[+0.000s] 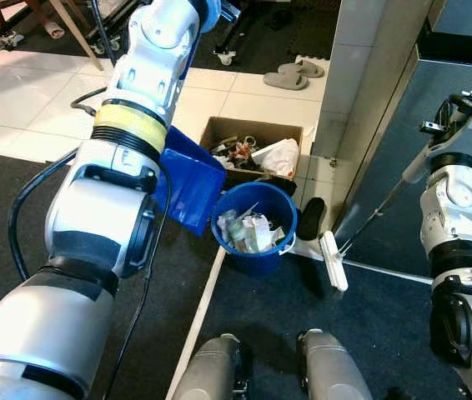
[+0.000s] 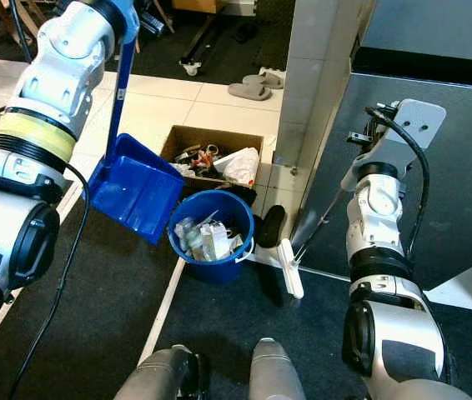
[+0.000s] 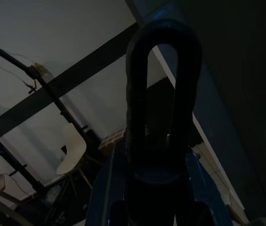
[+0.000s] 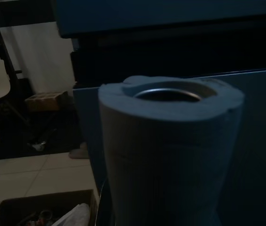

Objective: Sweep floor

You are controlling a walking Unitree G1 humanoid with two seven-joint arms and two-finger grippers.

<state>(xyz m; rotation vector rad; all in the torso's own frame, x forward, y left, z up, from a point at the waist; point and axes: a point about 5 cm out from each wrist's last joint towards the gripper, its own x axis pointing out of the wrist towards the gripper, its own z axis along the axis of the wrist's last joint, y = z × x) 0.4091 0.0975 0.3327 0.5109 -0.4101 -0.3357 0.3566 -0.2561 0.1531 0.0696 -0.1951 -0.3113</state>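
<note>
A blue dustpan (image 2: 136, 187) hangs tilted beside a blue bucket (image 1: 257, 258) full of paper rubbish. Its long blue handle (image 2: 122, 75) runs up to my left gripper (image 2: 126, 10), which is shut on it; the handle's dark end loop (image 3: 163, 94) stands close in the left wrist view. My right gripper (image 1: 446, 112) is shut on the broom's grey foam grip (image 4: 168, 150). The thin metal pole (image 1: 378, 208) slants down to the white broom head (image 1: 333, 260), which rests on the floor just right of the bucket.
An open cardboard box (image 1: 219, 129) of junk stands behind the bucket, and a black shoe (image 1: 309, 218) lies by the grey pillar (image 1: 361, 83). Grey slippers (image 1: 290, 77) sit farther back. A black mat (image 1: 2, 192) and a cable lie to the left. My legs (image 1: 219, 367) show below.
</note>
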